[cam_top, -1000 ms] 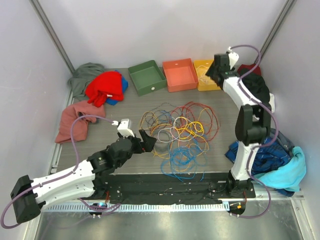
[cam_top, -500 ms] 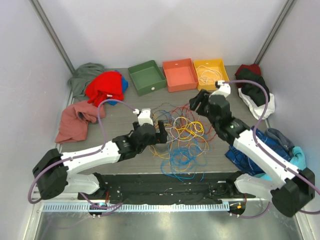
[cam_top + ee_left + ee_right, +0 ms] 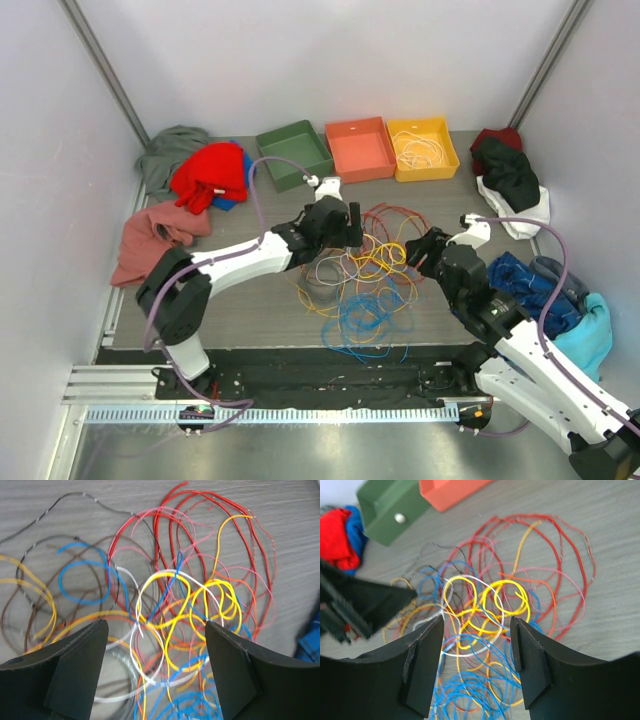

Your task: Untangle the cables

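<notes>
Cables (image 3: 362, 270): thin flexible wires in yellow, orange, red, blue, white and brown, lying as one loose tangle on the middle of the grey wood-grain bench (image 3: 235, 300).
Tangle layout: red loops spread on the far right side, blue loops bunch at the near edge, and yellow and white loops cross each other in the centre (image 3: 170, 605).
Left claw (image 3: 350, 232): spread wide with nothing between its black fingers; it hovers over the far left part of the tangle, and in its wrist view (image 3: 155, 630) the yellow and white loops lie beneath the gap.
Right claw (image 3: 424, 252): partly spread and gripping nothing; it hangs over the right edge of the tangle, with yellow loops showing through its gap (image 3: 476, 625).
Far edge: a green tray (image 3: 290, 150), an orange tray (image 3: 360, 150) and a yellow tray (image 3: 449, 150) stand side by side; a pale thin wire lies coiled in the yellow one.
Left side: a red cloth (image 3: 212, 170) and a pink cloth (image 3: 150, 240).
</notes>
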Tool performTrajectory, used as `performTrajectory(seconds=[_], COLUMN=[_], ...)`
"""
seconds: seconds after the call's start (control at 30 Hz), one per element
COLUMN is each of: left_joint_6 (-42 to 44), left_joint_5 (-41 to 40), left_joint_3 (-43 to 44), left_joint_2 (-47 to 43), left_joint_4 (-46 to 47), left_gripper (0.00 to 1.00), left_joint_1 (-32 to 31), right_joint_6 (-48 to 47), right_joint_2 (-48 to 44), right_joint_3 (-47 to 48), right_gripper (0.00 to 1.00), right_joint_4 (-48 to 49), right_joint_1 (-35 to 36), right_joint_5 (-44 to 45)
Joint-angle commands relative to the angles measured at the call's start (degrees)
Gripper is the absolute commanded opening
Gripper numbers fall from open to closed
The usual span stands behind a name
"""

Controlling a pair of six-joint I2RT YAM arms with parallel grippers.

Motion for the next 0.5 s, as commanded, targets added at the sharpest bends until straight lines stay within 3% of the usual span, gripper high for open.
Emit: performTrajectory(seconds=[0.0, 0.3, 0.37, 0.47], left_joint_6=[6.7, 7.6, 7.7, 7.8], left_joint_5=[3.0, 5.5, 6.6, 8.5], left_joint_3=[6.5, 12.7, 14.1, 15.2], left_joint_2=[5.3, 15.3, 17.2, 18.9], left_joint_4=[-0.8, -0.9, -1.1, -1.2], left_gripper=[0.82, 0.72, 0.64, 0.46], left_joint_1=[0.6, 4.2, 5.1, 6.2], right_joint_6=[2.0, 0.5, 0.1, -0.4], right_joint_2=[-0.7, 1.0, 0.6, 0.4], right_joint_3=[-1.8, 2.6, 2.8, 2.7], right_gripper=[0.63, 0.63, 0.63, 0.63], right_joint_4=[-0.4, -1.8, -2.0, -2.1], right_joint_1=[0.1, 0.0, 0.0, 0.1], right_joint_5=[-0.4, -2.9, -2.6, -1.6])
